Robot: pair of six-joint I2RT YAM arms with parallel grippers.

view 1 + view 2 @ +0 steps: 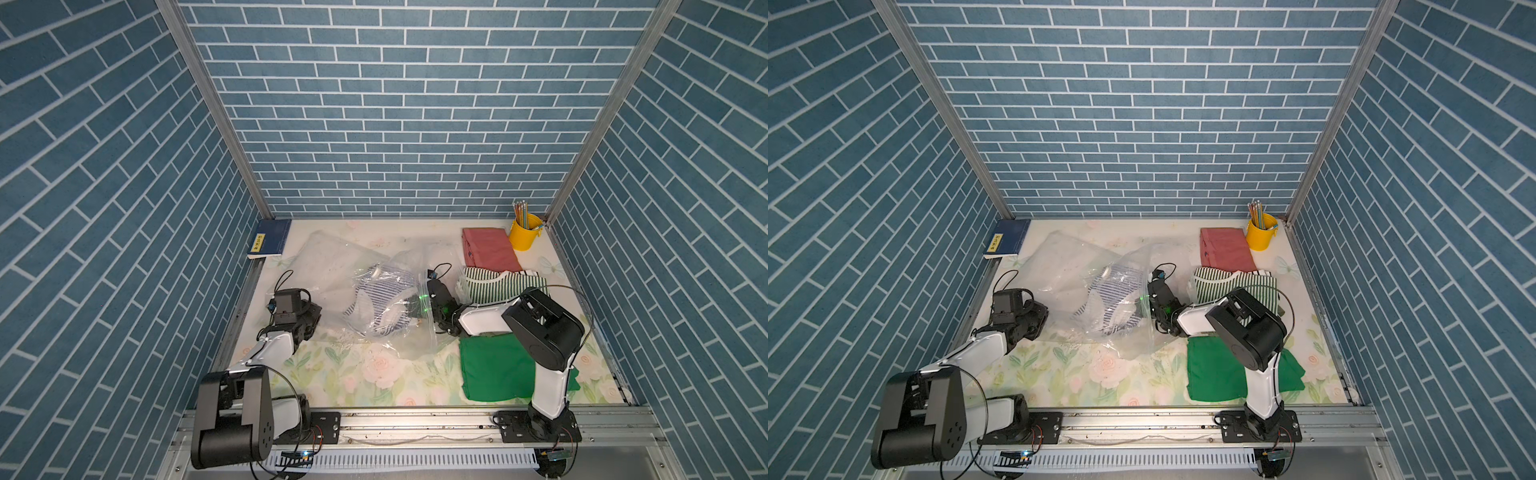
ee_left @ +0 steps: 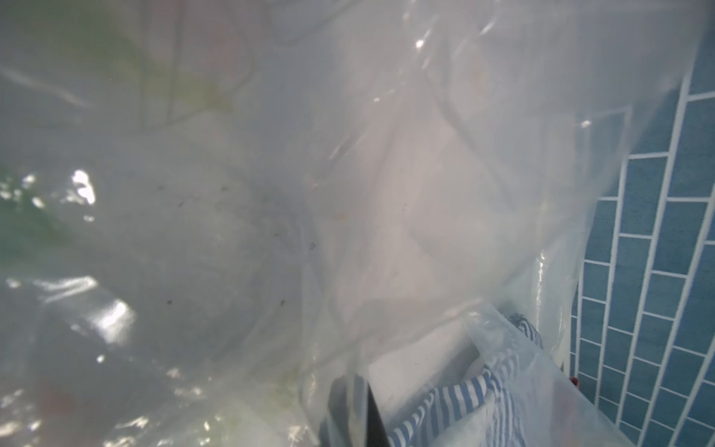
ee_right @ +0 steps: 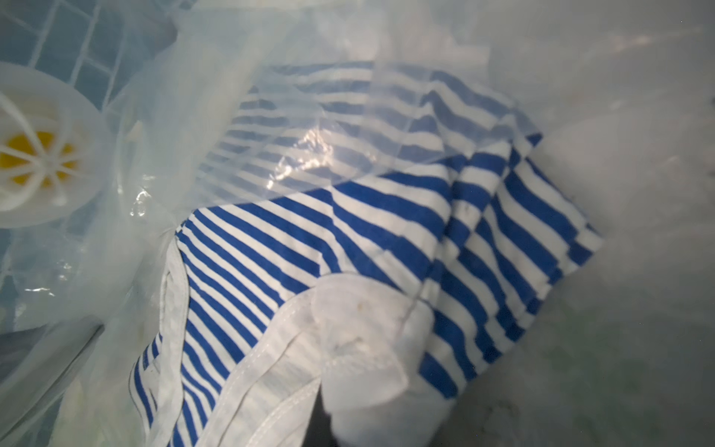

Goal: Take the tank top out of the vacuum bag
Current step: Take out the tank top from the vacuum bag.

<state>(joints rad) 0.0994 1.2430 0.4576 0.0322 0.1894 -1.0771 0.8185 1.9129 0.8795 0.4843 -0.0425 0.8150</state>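
Right wrist view: right jaws pinch striped tank top (image 3: 309,240); left jaws seemingly clamp crinkly vacuum bag (image 2: 271,193).

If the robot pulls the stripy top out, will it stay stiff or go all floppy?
Probably floppy: the striped tank top lies in soft folds and creases. It looks light, being thin cloth. It may drag the vacuum bag along, since the crinkly clear plastic drapes loosely over it.

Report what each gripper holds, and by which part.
Right gripper pinches the tank top by its white trimmed edge, inside the vacuum bag. Left gripper appears shut on the bag's plastic edge.
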